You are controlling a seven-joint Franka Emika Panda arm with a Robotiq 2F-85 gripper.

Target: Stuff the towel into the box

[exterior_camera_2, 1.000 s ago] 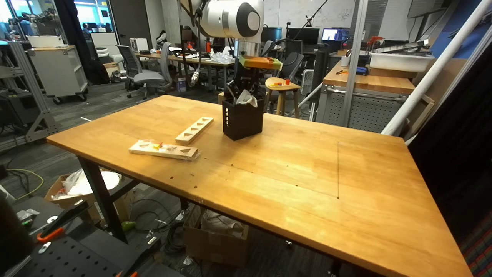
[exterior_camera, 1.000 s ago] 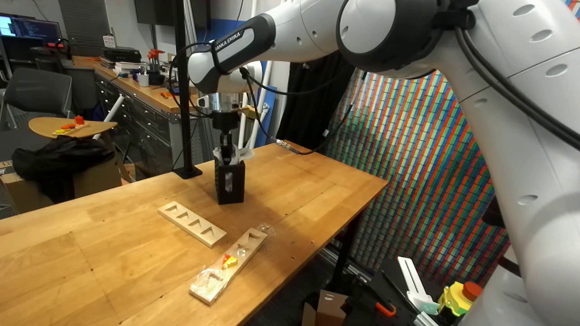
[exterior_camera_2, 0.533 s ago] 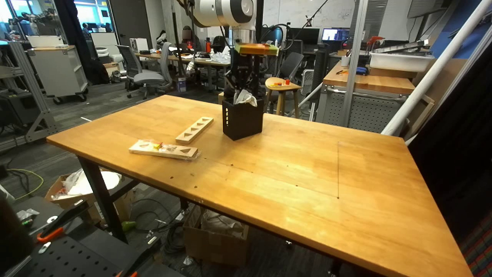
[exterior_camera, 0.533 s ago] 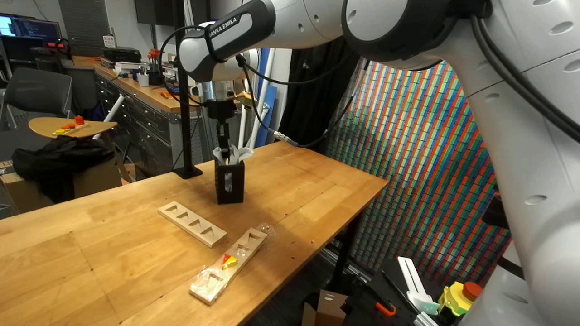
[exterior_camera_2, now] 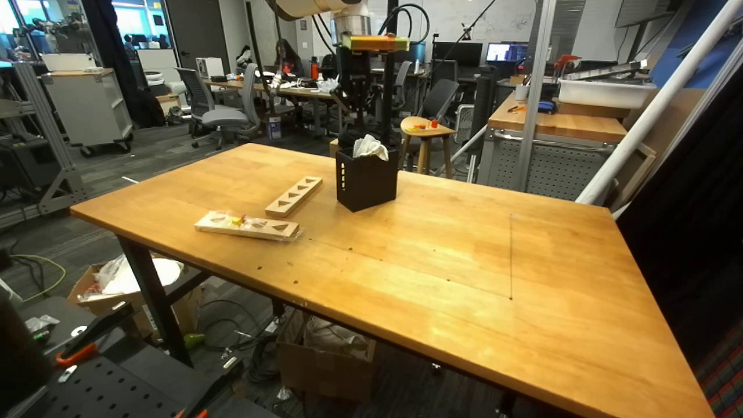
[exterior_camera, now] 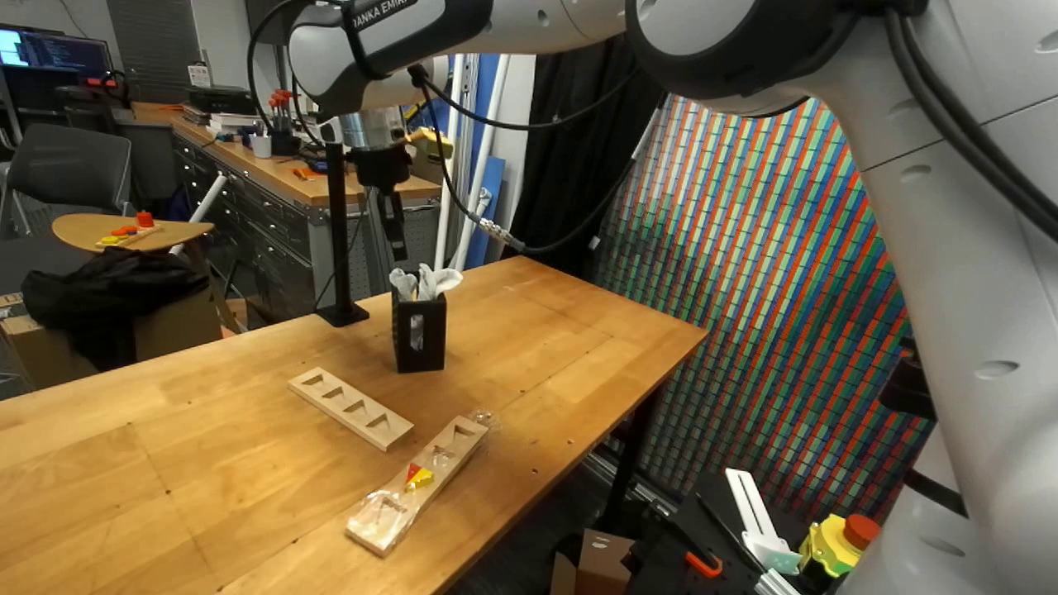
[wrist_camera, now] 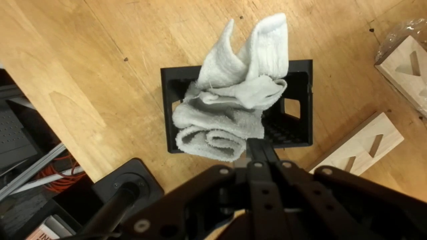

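A wooden table point(exterior_camera_2: 453, 244) spreads across both exterior views. The arm point(exterior_camera: 942, 273) reaches over it from the right in an exterior view and ends in the gripper point(wrist_camera: 261, 143), above the table. Its jaws stand together, fingertips side by side; the same exterior view shows a gap between them and the towel below.

A black box point(exterior_camera_2: 367, 183) stands upright on the tabletop; in the wrist view its mouth is longer from left to right than from near to far. Inside it sits the white towel point(wrist_camera: 233, 90), folded and crumpled, filling the left and middle of that mouth. The towel's long axis runs from near left to far right, across the box's short side: a rolled fold lies at the near left, and two tips point far. In both exterior views its upper part rises above the rim.

Nearer in an exterior view lie two notched strips, a plain board point(exterior_camera: 350, 408) at left and a film-wrapped board point(exterior_camera: 413, 502) at right, the latter with a yellow piece point(exterior_camera: 420, 478).
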